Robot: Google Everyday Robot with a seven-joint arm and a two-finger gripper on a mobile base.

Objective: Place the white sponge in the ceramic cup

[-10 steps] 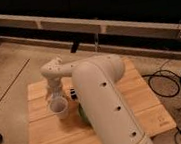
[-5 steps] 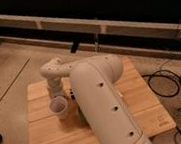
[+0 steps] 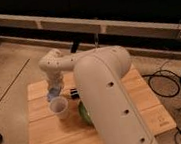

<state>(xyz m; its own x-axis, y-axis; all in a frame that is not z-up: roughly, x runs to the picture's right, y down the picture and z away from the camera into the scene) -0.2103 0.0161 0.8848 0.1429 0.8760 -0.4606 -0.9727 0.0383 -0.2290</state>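
The ceramic cup [image 3: 58,107] stands upright on the wooden board [image 3: 48,138], pale with a thin rim. My gripper [image 3: 53,94] hangs down from the white wrist [image 3: 53,66], just behind and above the cup's far rim. A pale bluish-white patch shows at the gripper's tip; I cannot tell whether it is the white sponge. No sponge lies in the open on the board. My big white arm link [image 3: 108,99] covers the middle of the board.
A green bowl [image 3: 83,113] peeks out from under the arm, right of the cup. A small black cylinder [image 3: 75,93] lies behind it. Black cables [image 3: 171,83] lie on the floor at right. A long rail [image 3: 103,27] runs along the back.
My gripper has closed. The gripper stays behind the cup, but higher. The cup and bowl have not moved.
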